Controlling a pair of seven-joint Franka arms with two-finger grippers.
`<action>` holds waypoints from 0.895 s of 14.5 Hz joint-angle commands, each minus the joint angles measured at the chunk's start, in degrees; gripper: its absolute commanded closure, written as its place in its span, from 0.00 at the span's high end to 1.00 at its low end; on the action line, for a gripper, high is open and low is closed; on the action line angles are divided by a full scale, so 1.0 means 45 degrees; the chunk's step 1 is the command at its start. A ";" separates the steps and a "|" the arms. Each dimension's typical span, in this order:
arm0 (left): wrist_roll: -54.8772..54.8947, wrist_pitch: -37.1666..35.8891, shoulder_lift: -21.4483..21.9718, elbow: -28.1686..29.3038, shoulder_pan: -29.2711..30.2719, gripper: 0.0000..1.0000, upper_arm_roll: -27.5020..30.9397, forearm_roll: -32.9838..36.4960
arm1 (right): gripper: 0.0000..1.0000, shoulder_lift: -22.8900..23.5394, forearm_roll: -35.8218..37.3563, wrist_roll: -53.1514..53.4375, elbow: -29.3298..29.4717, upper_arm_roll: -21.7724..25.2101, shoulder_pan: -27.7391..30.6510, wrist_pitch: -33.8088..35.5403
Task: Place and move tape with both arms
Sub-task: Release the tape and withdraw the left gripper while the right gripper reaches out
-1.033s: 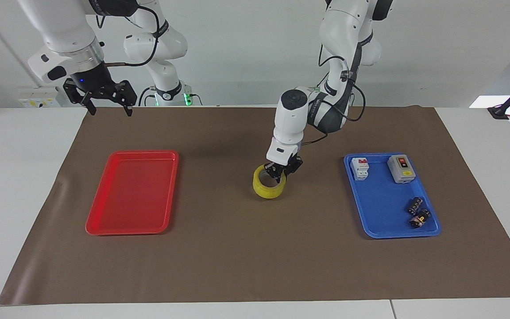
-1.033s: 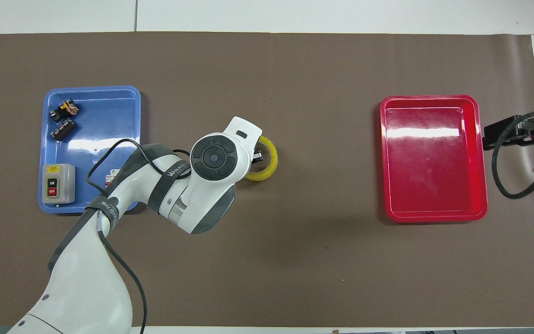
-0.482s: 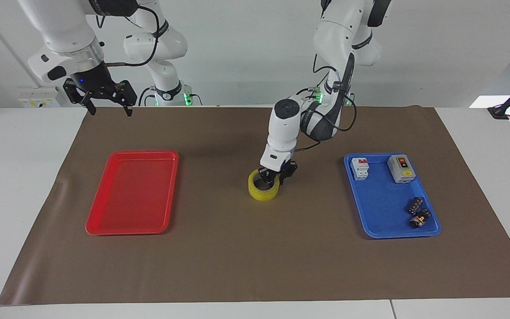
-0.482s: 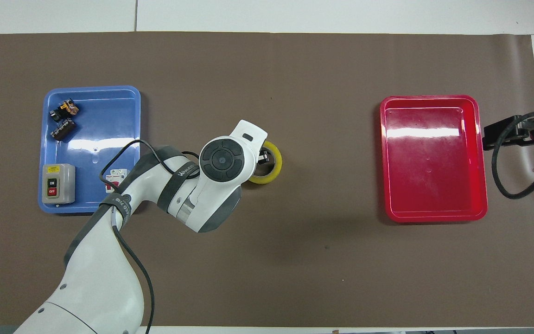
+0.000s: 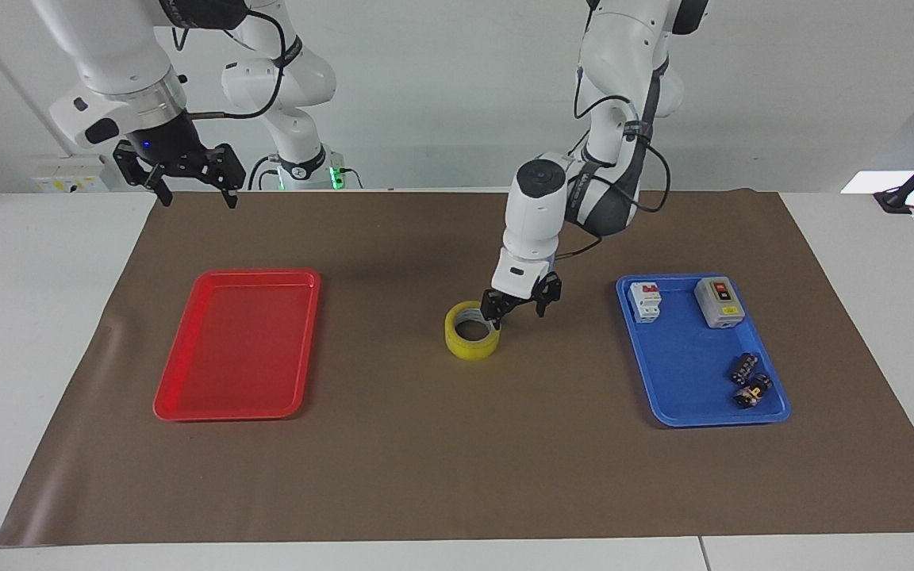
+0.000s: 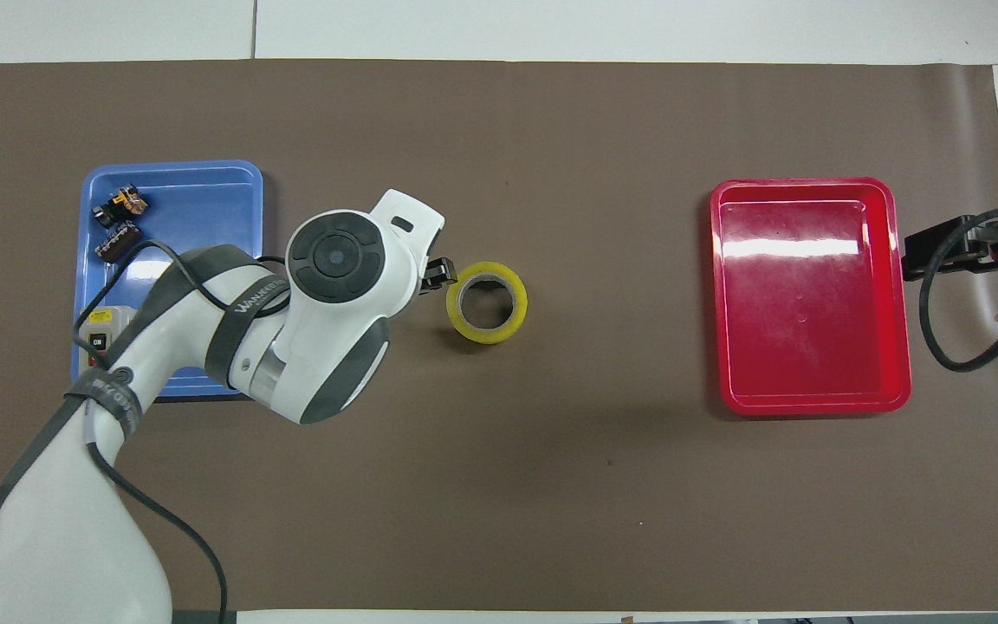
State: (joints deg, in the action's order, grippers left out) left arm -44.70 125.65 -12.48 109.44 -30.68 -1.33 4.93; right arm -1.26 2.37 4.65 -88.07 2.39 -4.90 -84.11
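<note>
**Tape** (image 5: pixel 473 346) (image 6: pixel 486 335): lay flat on the brown mat (image 5: pixel 425 460) at mid-bench, core opening upward. Sat between the red tray (image 5: pixel 235 349) and the blue tray (image 5: pixel 687 373), well apart from both. Touched by neither hand.

**Left hand** (image 5: pixel 518 314): hung low, just beside the tape on the side toward the blue tray. Fingers spread wide, nothing between them. Largely hidden under its own wrist in the overhead view.

**Right hand** (image 5: pixel 197 198): waited, raised near the middle of the mat's edge at the right arm's end of the bench (image 5: pixel 28 317). Fingers likewise spread wide and empty. Stood well apart from the tape, with the red tray between the two.

**Trays:** red one bare. Blue one carried a grey switch box (image 5: pixel 719 302), a small white breaker (image 5: pixel 646 302) and two small dark parts (image 5: pixel 749 379).

**Step in hand:** judged to be the changeover between the arms. Placing at mid-bench looked complete. Moving by the right arm not yet begun.

**Next move:** judged to call for clearing the left hand upward and toward its own end. Then for bringing the right hand across over the red tray and down onto the ring. Probably best gripped across one wall, one finger inside the core and one outside. Red tray the likely destination, though nowhere stated.
</note>
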 commanded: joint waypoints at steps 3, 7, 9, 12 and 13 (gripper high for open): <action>0.3267 -0.1514 0.1910 0.0191 0.2243 1.00 -0.0037 -0.0077 | 1.00 -0.0033 -0.0272 -0.0350 -0.0096 -0.0024 0.0054 0.0077; 0.6993 -0.3073 0.2966 -0.0101 0.4215 1.00 0.0041 -0.1658 | 1.00 0.0006 -0.0527 -0.0487 -0.0116 -0.0276 -0.0315 -0.0273; 0.8306 -0.4187 0.3241 -0.0529 0.4939 1.00 0.0060 -0.1681 | 1.00 0.0045 -0.0585 -0.0468 -0.0485 -0.0336 -0.1192 -0.1013; 0.9791 -0.5750 0.3066 -0.1914 0.5877 1.00 0.0060 -0.1681 | 1.00 0.1212 -0.0644 0.0483 -0.0723 -0.0336 -0.2540 -0.2612; 1.0086 -0.6180 0.3046 -0.2286 0.6034 1.00 0.0060 -0.1681 | 1.00 0.1661 -0.0837 0.1050 -0.0761 -0.0336 -0.3008 -0.3334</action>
State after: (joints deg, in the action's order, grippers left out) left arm -2.99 102.51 2.13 103.48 -5.30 -0.67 -1.22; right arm 2.16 -0.01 6.33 -91.31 0.79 -15.97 -94.33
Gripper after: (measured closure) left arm 0.000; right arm 0.000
